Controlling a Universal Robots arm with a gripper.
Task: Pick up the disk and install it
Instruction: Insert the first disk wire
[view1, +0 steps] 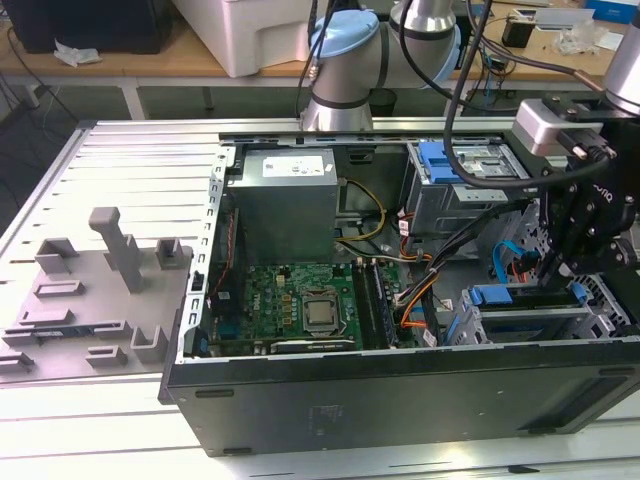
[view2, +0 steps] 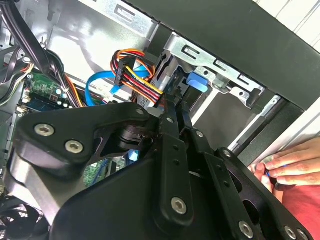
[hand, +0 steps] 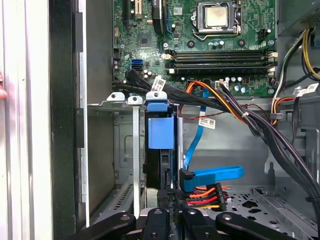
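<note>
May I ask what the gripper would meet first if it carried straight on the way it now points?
Most likely the blue carrier of the disk, standing edge-on in the drive cage directly ahead of the gripper in the first wrist view; whether a gap separates them is unclear.

A silver tubular arm (view1: 340, 100) with pale blue joint caps (view1: 345, 40) is trailing black cables (view1: 455, 95) toward a matte black linkage gripper (view2: 175, 102), which is showing round silver screws (view2: 74, 146), a grey block (view1: 545, 125) adjoining it.
</note>
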